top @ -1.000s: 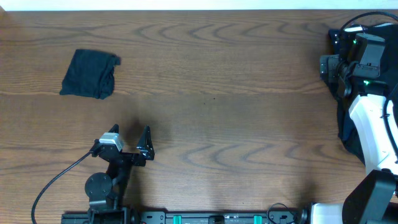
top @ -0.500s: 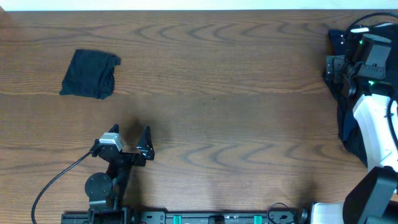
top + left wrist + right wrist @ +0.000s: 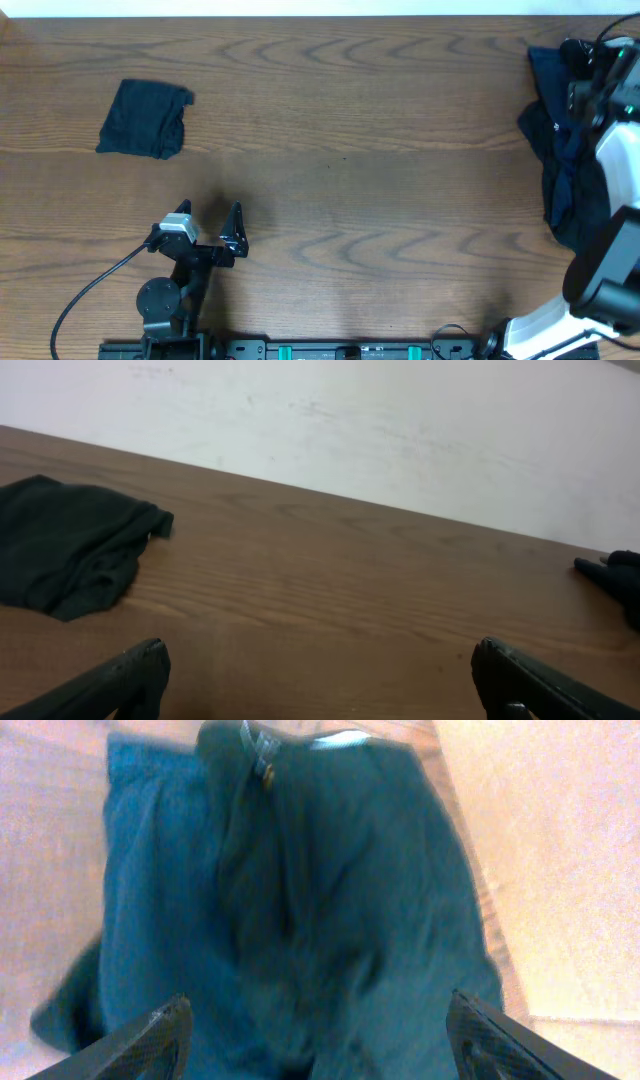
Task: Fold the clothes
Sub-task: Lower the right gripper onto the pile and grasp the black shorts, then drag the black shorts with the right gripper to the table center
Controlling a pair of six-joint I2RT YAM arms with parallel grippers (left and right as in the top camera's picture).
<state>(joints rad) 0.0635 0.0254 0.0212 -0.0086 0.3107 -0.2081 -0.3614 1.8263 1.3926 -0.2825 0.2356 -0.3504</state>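
Observation:
A folded dark garment (image 3: pixel 143 118) lies at the table's far left and also shows in the left wrist view (image 3: pixel 70 545). A heap of black and navy clothes (image 3: pixel 560 160) lies at the right edge. The right wrist view looks down on that heap (image 3: pixel 300 900), which shows a button and a pale strip (image 3: pixel 335 738) at its top. My right gripper (image 3: pixel 315 1020) hovers just over the heap, fingers wide apart with nothing pinched between them. My left gripper (image 3: pixel 210 215) rests open near the front left, empty, its fingertips (image 3: pixel 150 655) apart from any fabric.
The brown wooden table (image 3: pixel 350 150) stretches between the two garments. My white right arm (image 3: pixel 615 170) overlaps the heap at the right edge. A black cable (image 3: pixel 90 290) trails from the left arm's wrist. A pale wall (image 3: pixel 400 420) lies beyond the far edge.
My right wrist has moved rightward toward the table's edge, uncovering more of the dark heap in the overhead view. The left arm and the folded garment have not moved.

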